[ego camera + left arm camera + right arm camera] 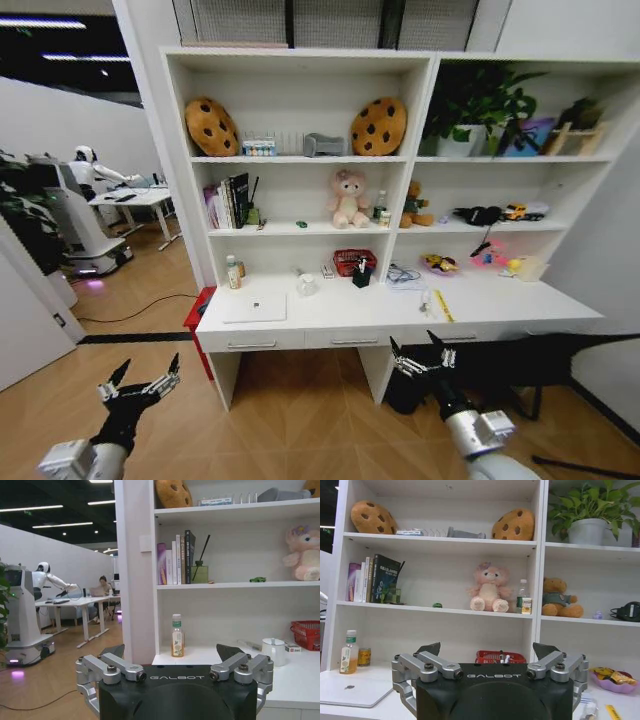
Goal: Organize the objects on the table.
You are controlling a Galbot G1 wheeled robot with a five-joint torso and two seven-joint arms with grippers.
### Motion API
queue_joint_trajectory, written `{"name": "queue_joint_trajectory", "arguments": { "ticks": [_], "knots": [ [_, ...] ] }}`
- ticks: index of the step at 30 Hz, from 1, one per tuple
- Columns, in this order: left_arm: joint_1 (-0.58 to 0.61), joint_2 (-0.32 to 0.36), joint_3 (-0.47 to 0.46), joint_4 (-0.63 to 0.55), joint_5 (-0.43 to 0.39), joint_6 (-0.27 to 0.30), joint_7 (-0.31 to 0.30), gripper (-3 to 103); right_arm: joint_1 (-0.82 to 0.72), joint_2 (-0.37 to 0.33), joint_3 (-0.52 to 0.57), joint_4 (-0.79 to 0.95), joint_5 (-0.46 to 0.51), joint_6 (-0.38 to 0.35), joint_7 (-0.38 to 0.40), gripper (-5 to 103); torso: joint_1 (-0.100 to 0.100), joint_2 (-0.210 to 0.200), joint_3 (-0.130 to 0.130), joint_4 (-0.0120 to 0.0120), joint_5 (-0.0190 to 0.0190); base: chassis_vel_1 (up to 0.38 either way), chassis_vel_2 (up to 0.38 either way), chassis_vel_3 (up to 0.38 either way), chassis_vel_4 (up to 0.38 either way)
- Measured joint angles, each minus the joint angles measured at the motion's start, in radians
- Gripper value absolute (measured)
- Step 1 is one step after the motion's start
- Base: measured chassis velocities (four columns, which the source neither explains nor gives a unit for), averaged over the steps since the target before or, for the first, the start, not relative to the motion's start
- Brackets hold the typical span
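Head view shows the left gripper (142, 382) and right gripper (420, 353) both spread wide, empty, above table height before the long white desk (520, 305), where the silver laptop (255, 307) lies closed.

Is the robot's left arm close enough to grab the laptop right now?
Probably not yet. The left gripper is open, held above table height, well short of the table. The silver laptop lies closed near the front edge with nothing blocking it, so the robot likely needs to get closer.
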Motion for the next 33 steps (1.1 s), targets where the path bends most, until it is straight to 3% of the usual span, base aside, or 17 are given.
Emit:
{"name": "queue_joint_trajectory", "arguments": {
  "ticks": [9, 13, 33],
  "knots": [
    [0.000, 0.000, 0.000, 0.000, 0.000, 0.000, 0.000, 100, 0.001, 0.000, 0.000, 0.000, 0.000, 0.000, 0.000, 100, 0.003, -0.001, 0.001, 0.0010, 0.0006, -0.056, 0.023, 0.051, -0.001],
    [0.000, 0.000, 0.000, 0.000, 0.000, 0.000, 0.000, 100, 0.001, 0.000, 0.000, 0.000, 0.000, 0.000, 0.000, 100, 0.002, -0.001, 0.001, 0.0000, 0.0004, -0.008, 0.020, 0.029, -0.028],
    [0.000, 0.000, 0.000, 0.000, 0.000, 0.000, 0.000, 100, 0.000, 0.000, 0.000, 0.000, 0.000, 0.000, 0.000, 100, 0.001, -0.001, 0.000, 0.0004, 0.0005, 0.000, 0.000, 0.000, 0.000]
  ]
}}
